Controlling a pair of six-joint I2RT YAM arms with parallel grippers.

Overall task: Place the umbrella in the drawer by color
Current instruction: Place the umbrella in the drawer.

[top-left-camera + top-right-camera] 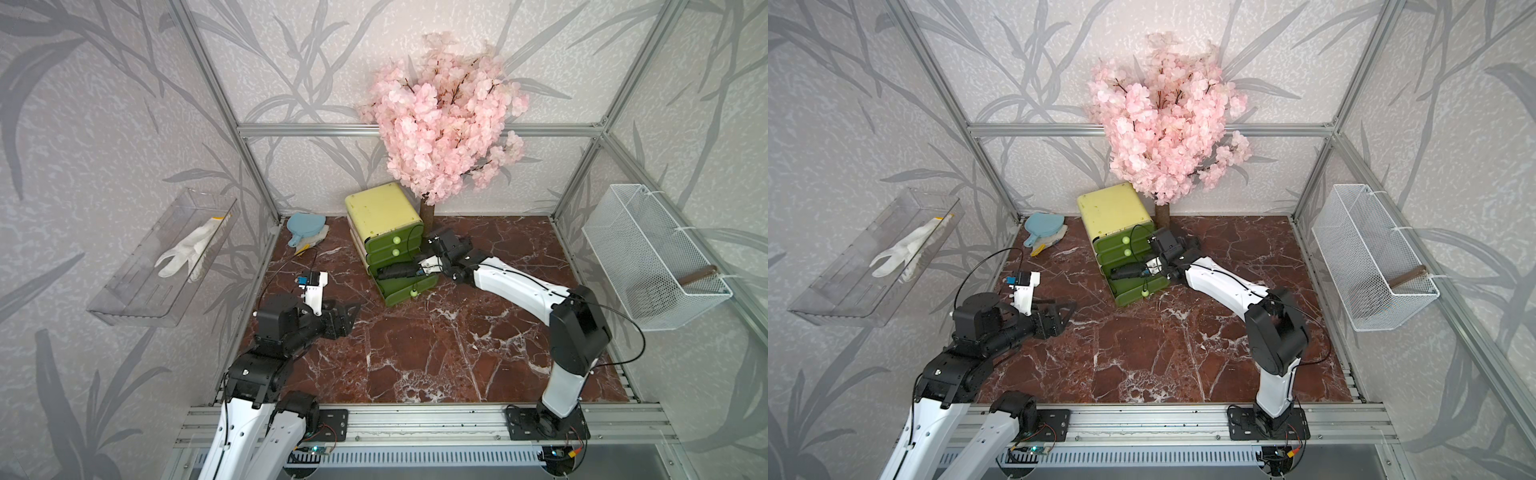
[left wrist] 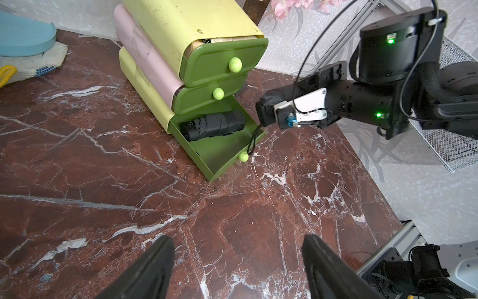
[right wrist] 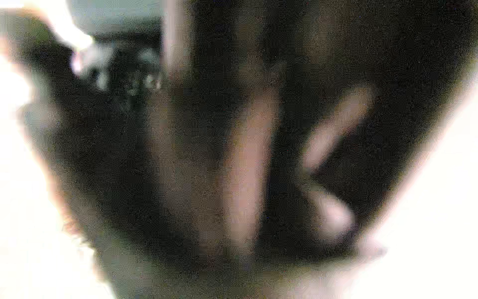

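One black umbrella [image 2: 213, 125] in bottom drawer [image 2: 219, 154], left fingers [image 2: 152, 269] apart

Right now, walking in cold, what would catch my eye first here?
The pink blossom tree at the back stands out most, towering over a yellow-and-green drawer cabinet. Its bottom drawer is pulled open with a black folded umbrella lying inside, and the white right arm reaches toward it.
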